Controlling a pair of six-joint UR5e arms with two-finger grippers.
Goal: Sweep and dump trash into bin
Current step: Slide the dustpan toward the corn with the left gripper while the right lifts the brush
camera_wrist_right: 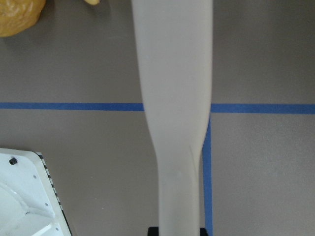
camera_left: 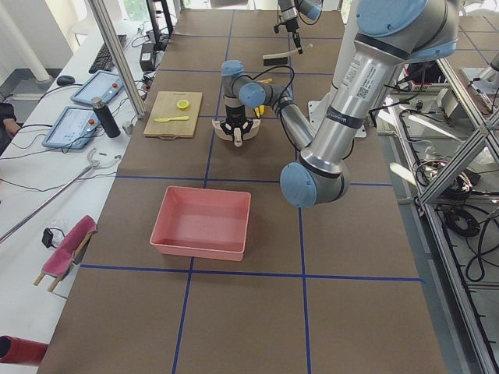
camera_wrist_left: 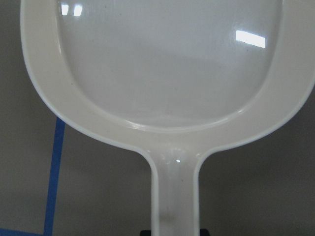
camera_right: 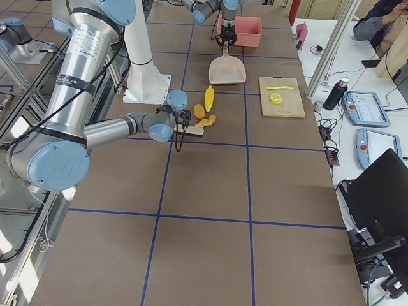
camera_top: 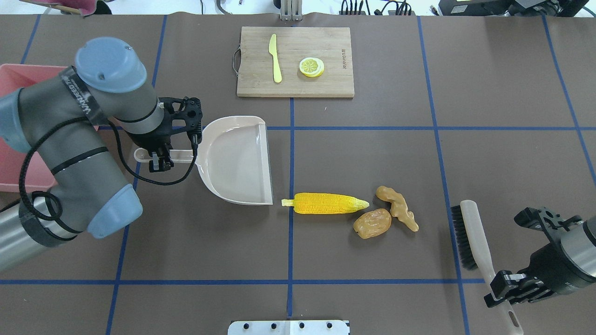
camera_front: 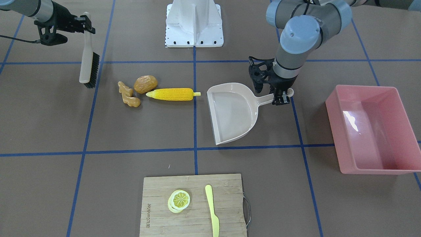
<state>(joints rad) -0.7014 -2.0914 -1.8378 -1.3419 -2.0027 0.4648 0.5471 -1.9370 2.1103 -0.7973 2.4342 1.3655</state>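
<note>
Left gripper: clenched on the handle of the beige dustpan, whose open edge is turned toward the trash. Right gripper: clamped on the brush handle, bristles facing the trash. Corn cob: laid lengthwise across the table, stalk end beside the dustpan's corner, tip by the potato; ginger root just beside. Bare table is seen between ginger and brush. Pink bin: beyond the dustpan, well apart; only its glossy floor is seen inside.
</note>
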